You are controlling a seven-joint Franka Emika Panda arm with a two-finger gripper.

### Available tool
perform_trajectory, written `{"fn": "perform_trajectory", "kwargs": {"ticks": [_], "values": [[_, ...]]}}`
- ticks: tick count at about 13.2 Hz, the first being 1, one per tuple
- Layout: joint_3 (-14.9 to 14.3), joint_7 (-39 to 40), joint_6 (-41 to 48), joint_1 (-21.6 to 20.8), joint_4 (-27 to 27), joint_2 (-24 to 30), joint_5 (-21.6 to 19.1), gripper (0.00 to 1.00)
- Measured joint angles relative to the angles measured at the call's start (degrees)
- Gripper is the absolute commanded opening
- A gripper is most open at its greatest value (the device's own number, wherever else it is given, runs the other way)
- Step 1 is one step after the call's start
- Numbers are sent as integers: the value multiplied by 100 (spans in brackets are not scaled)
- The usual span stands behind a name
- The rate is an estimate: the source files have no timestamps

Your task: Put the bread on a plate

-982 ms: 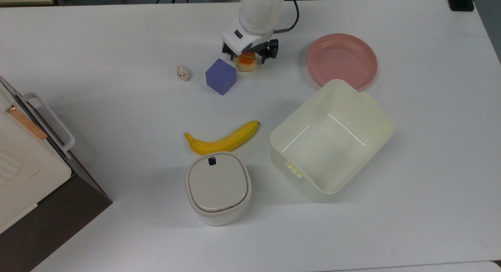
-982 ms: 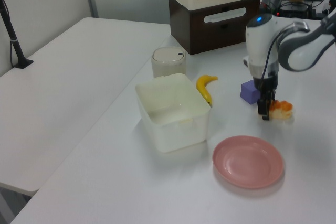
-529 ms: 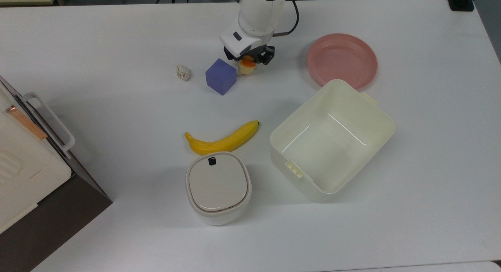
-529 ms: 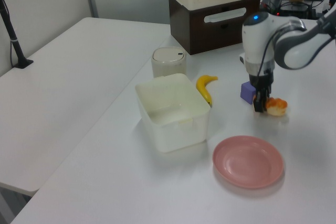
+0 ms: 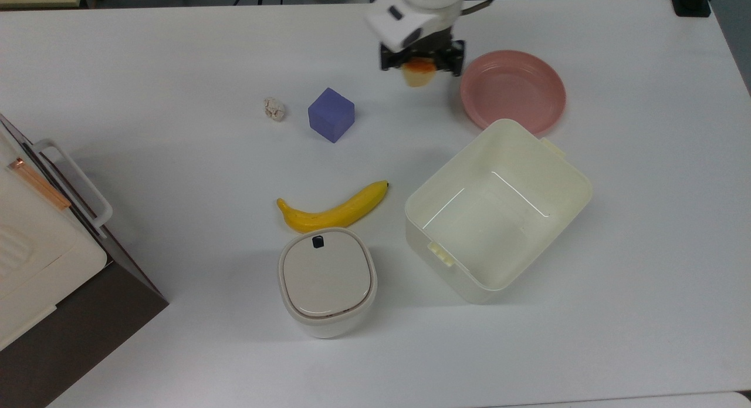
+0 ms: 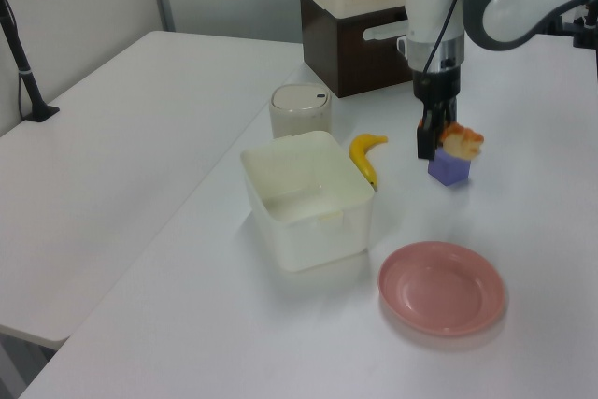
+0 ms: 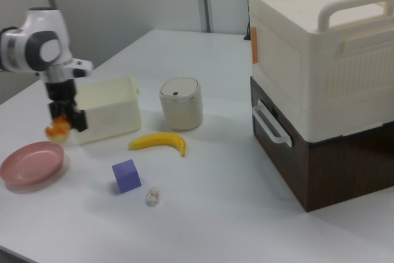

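From the top view, the gripper (image 5: 420,60) has its two black fingers closed on the bread (image 5: 419,73), held above the white table (image 5: 176,73) just off the top view's left rim of the pink plate (image 5: 513,91). Bare tabletop lies between the bread and the purple cube (image 5: 331,114). The cream tub (image 5: 497,208) sits close against the plate's near edge.

In the left view the bread (image 6: 462,141) hangs clear of the table, in front of the cube (image 6: 449,170), with the plate (image 6: 441,287) lower in the picture and open surface between. The banana (image 6: 365,156) lies beside the tub (image 6: 306,199).

The right view sets the gripper (image 7: 62,120) and bread (image 7: 58,129) just above the plate's (image 7: 31,163) far rim, the tub (image 7: 108,115) right behind, and a small whitish lump (image 7: 153,197) near the cube (image 7: 126,175).
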State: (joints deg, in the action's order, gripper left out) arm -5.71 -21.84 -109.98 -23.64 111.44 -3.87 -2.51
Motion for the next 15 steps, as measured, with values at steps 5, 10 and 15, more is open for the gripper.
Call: {"fn": "perform_trajectory", "kwargs": {"ticks": [5,10,15], "values": [[48,-1231,-80,-1304,-225,-639,-29,100],[10,-1464,-104,-1464,-397,-942,-28,100],[-111,-885,212,-927,-554,-733,225,100]]}}
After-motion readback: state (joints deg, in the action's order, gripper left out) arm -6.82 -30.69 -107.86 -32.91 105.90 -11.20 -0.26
